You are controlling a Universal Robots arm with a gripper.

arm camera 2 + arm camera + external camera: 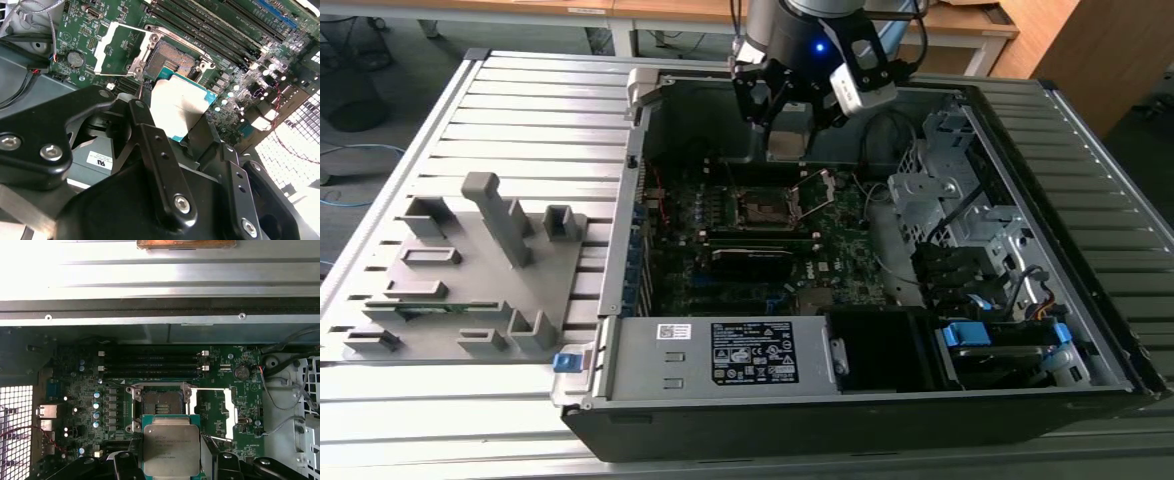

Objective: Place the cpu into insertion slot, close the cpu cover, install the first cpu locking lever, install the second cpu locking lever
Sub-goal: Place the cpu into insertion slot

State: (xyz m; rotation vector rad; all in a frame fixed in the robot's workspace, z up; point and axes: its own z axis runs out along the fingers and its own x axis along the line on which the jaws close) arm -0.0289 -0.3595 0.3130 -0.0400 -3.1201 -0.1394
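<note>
My gripper hangs inside the open computer case, shut on the cpu, a flat square chip with a grey metal top and a green edge. In both wrist views the black fingers clamp two opposite sides of the chip. The cpu floats above the board, just beside the insertion slot, apart from it. The slot lies bare with its dark contact field showing. The cpu cover, a silver frame plate, is swung open to one side of the slot.
Long black memory slots run along the far side of the socket. A labelled grey power supply box sits at the case's near edge. A drive cage with cables is on the exterior view's right, a grey fixture tray on its left.
</note>
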